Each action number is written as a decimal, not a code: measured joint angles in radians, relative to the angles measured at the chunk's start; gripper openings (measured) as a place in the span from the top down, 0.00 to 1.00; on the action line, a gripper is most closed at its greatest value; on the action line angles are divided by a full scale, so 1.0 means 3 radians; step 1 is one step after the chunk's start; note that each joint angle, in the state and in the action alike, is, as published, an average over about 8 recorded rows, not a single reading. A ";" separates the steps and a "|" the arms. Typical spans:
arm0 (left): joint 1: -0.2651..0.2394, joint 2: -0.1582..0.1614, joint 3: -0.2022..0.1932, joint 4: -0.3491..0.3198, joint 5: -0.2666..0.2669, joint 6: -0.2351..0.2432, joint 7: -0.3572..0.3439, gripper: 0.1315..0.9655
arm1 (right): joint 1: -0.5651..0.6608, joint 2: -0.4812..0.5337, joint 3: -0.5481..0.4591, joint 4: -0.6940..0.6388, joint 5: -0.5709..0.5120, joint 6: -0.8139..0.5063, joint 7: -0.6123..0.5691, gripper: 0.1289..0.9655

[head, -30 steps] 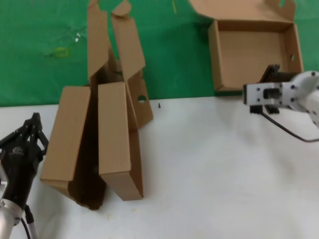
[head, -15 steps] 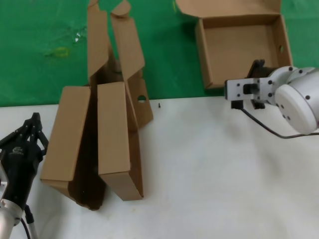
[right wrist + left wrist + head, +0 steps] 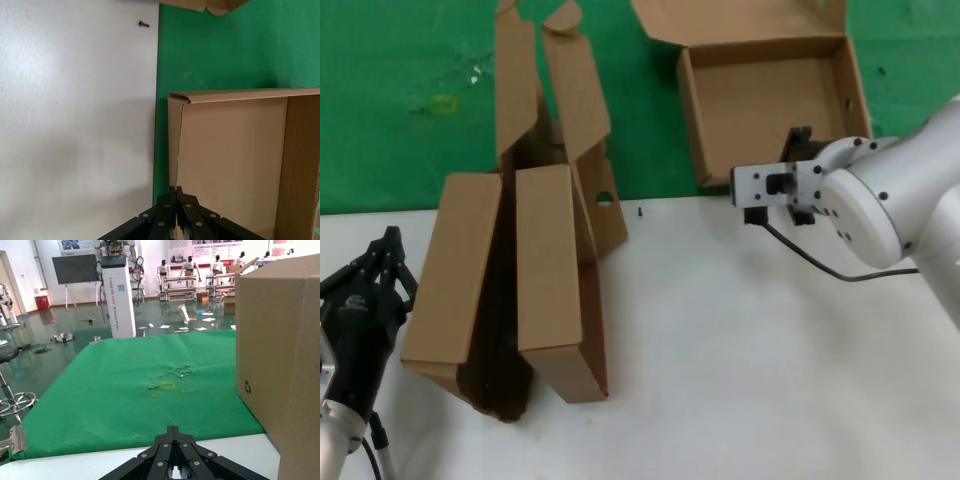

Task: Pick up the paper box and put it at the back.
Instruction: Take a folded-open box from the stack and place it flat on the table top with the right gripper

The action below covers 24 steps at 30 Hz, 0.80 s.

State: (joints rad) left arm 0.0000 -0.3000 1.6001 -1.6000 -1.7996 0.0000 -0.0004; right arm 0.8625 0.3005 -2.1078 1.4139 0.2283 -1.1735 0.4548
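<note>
Right gripper [image 3: 798, 150] pinches the near wall of the paper box [image 3: 770, 100], black fingers [image 3: 175, 210] closed thin on the cardboard edge. Box is shallow brown corrugated, open, flap lid [image 3: 735, 22] folded back with a rounded tab, small round hole in its right side wall. It sits on the green cloth [image 3: 410, 100], just past the edge of the white tabletop [image 3: 740, 360].

Left gripper [image 3: 382, 262] is parked low at the left, tips pressed together, beside the other boxes and clear of them.

Two more brown cardboard boxes [image 3: 520, 270] stand left of centre, flaps up, straddling the cloth/table boundary. Small black screw [image 3: 639, 212] on the white top near the boundary. Cloth is wrinkled, with a yellow mark [image 3: 442, 103].

Left wrist view: hall with green floor, white pillar [image 3: 119, 295], shelving behind.
</note>
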 joint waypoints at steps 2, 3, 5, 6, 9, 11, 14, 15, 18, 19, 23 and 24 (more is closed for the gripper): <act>0.0000 0.0000 0.0000 0.0000 0.0000 0.0000 0.0000 0.99 | 0.0006 -0.0047 0.0003 -0.0023 -0.0037 -0.0013 0.0008 0.98; 0.0000 0.0000 0.0000 0.0000 0.0000 0.0000 0.0000 0.99 | 0.0008 -0.0069 0.0004 -0.0035 -0.0055 -0.0019 0.0013 0.98; 0.0000 0.0000 0.0000 0.0000 0.0000 0.0000 0.0000 0.99 | 0.0010 -0.0110 0.0008 -0.0058 -0.0090 -0.0030 0.0028 0.98; 0.0000 0.0000 0.0000 0.0000 0.0000 0.0000 0.0000 0.99 | 0.0012 -0.0131 0.0011 -0.0071 -0.0108 -0.0033 0.0037 0.98; 0.0000 0.0000 0.0000 0.0000 0.0000 0.0000 0.0000 0.99 | 0.0019 -0.0192 0.0021 -0.0116 -0.0163 -0.0042 0.0071 0.98; 0.0000 0.0000 0.0000 0.0000 0.0000 0.0000 0.0000 0.99 | 0.0028 -0.0230 0.0031 -0.0151 -0.0195 -0.0044 0.0096 0.98; 0.0000 0.0000 0.0000 0.0000 0.0000 0.0000 0.0000 0.99 | 0.0046 -0.0282 0.0050 -0.0205 -0.0231 -0.0043 0.0132 0.98; 0.0000 0.0000 0.0000 0.0000 0.0000 0.0000 0.0000 0.99 | 0.0052 -0.0298 0.0057 -0.0223 -0.0240 -0.0041 0.0143 0.98; 0.0000 0.0000 0.0000 0.0000 0.0000 0.0000 0.0000 0.99 | 0.0072 -0.0342 0.0079 -0.0274 -0.0262 -0.0026 0.0176 0.96; 0.0000 0.0000 0.0000 0.0000 0.0000 0.0000 0.0000 0.99 | 0.0078 -0.0356 0.0087 -0.0292 -0.0270 -0.0017 0.0187 0.96; 0.0000 0.0000 0.0000 0.0000 0.0000 0.0000 0.0000 0.99 | 0.0105 -0.0418 0.0126 -0.0370 -0.0318 0.0057 0.0249 0.93; 0.0000 0.0000 0.0000 0.0000 0.0000 0.0000 0.0000 0.99 | 0.0111 -0.0435 0.0138 -0.0392 -0.0334 0.0083 0.0267 0.92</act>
State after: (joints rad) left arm 0.0000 -0.3000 1.6001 -1.6000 -1.7996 0.0000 -0.0004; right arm 0.8960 0.1700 -2.0664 1.2964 0.1281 -1.1487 0.5349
